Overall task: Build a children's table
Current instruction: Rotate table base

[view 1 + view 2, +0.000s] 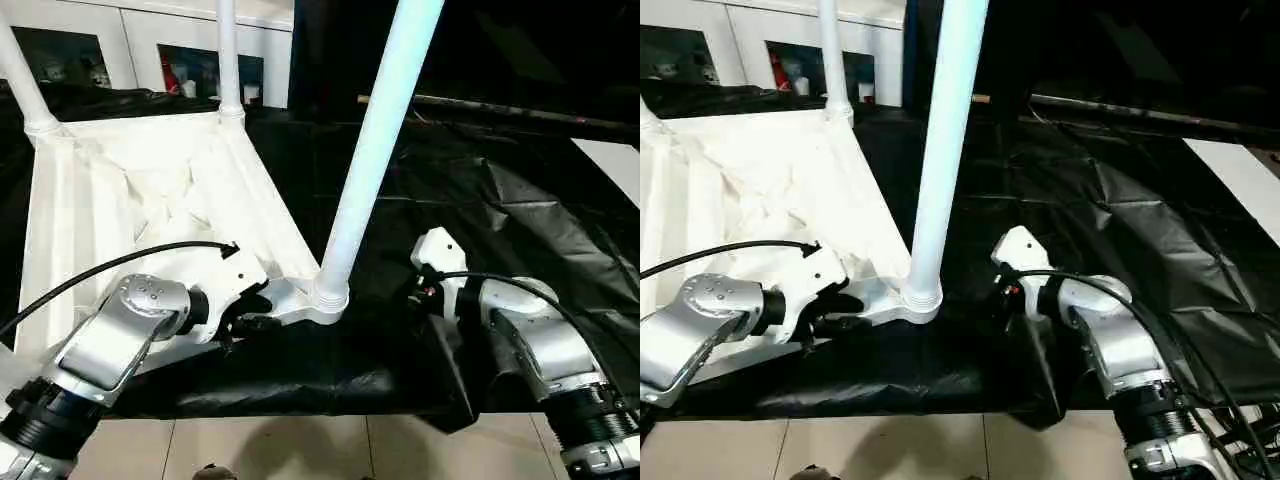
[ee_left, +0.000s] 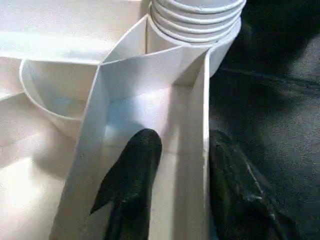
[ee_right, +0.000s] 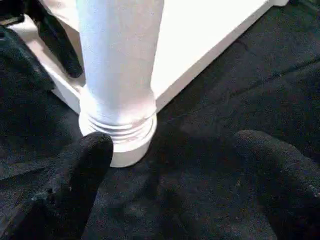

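The children's table top (image 1: 70,210) lies upside down on black cloth, ribbed side up. Three white legs stand in its corner sockets: one at the near right (image 1: 375,140), one at the far right (image 1: 228,60), one at the far left (image 1: 25,85). My left gripper (image 2: 182,145) straddles the top's side wall just beside the near-right socket (image 2: 197,20). One finger (image 2: 135,175) is inside the rib channel with a gap to the wall, the other outside against it. My right gripper (image 3: 177,150) is open, above the cloth, facing the base of the near-right leg (image 3: 117,75) without touching it.
The black-draped table (image 1: 500,200) runs right and back, and its front edge meets the tiled floor (image 1: 300,450). A white glass-door cabinet (image 1: 150,40) stands behind. A dark rod (image 1: 500,110) lies across the back right, near a white panel (image 1: 615,160).
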